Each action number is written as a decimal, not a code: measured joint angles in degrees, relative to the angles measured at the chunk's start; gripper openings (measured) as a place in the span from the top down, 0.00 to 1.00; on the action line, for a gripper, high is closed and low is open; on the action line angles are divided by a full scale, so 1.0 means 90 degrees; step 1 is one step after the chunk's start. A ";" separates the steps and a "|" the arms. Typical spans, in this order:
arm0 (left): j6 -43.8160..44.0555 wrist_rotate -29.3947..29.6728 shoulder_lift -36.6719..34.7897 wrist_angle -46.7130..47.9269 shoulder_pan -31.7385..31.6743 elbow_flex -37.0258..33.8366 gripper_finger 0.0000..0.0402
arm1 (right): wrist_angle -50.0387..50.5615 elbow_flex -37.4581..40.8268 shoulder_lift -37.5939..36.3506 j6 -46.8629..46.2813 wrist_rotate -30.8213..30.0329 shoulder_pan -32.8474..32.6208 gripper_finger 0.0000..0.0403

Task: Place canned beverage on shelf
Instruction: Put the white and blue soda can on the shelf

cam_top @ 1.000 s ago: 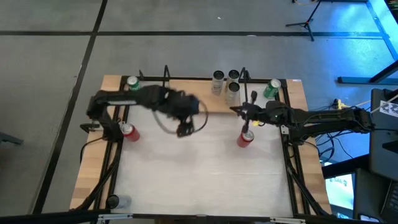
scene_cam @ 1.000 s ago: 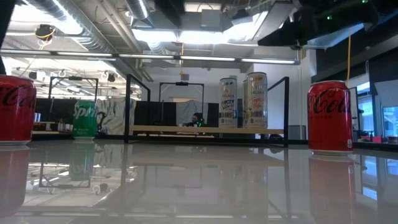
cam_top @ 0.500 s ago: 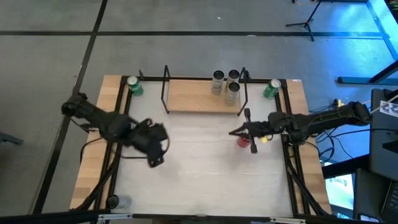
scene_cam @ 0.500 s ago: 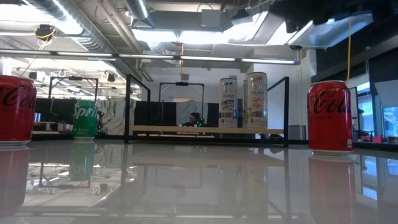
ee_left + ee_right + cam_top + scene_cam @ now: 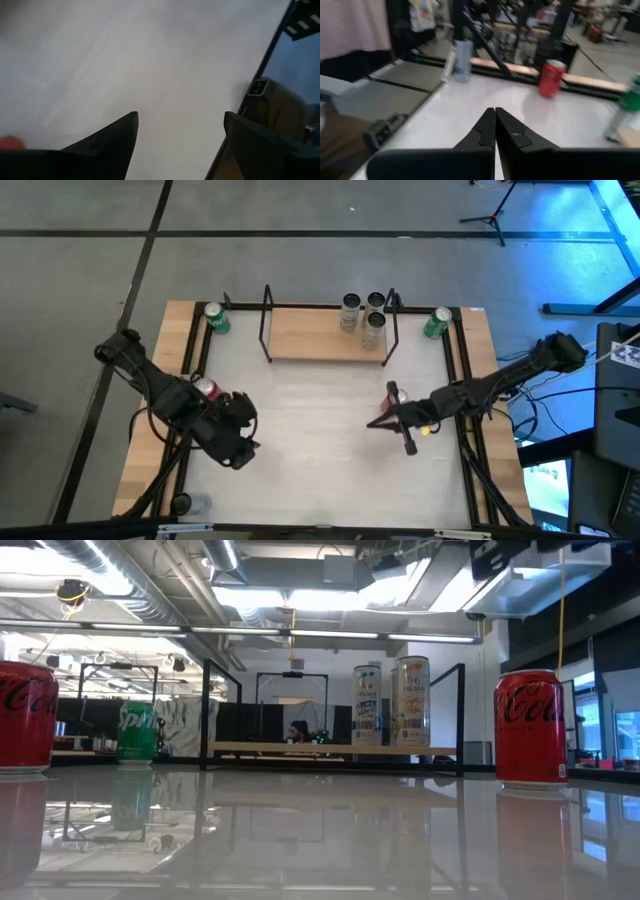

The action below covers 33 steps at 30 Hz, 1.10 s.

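While both arms hang over the white table, the shelf sits at upper centre of the high view, carrying three tall cans at its right end. The left gripper is at lower left, its jaws spread wide and empty, beside a red cola can. The right gripper is right of centre, its fingers pressed together on nothing, with another red can just above it. Green cans stand in the upper left and upper right corners.
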<state>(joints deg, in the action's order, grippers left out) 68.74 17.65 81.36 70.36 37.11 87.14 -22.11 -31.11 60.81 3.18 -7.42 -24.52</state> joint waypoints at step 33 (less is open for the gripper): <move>0.1909 -0.1726 0.0036 -0.0085 0.0889 -0.0860 0.19 | -0.0869 0.0000 0.0360 0.0197 -0.0530 -0.0692 0.99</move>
<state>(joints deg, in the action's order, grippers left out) 85.92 2.12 81.69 69.60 45.12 79.40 -29.93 -31.11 64.05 4.95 -12.19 -30.74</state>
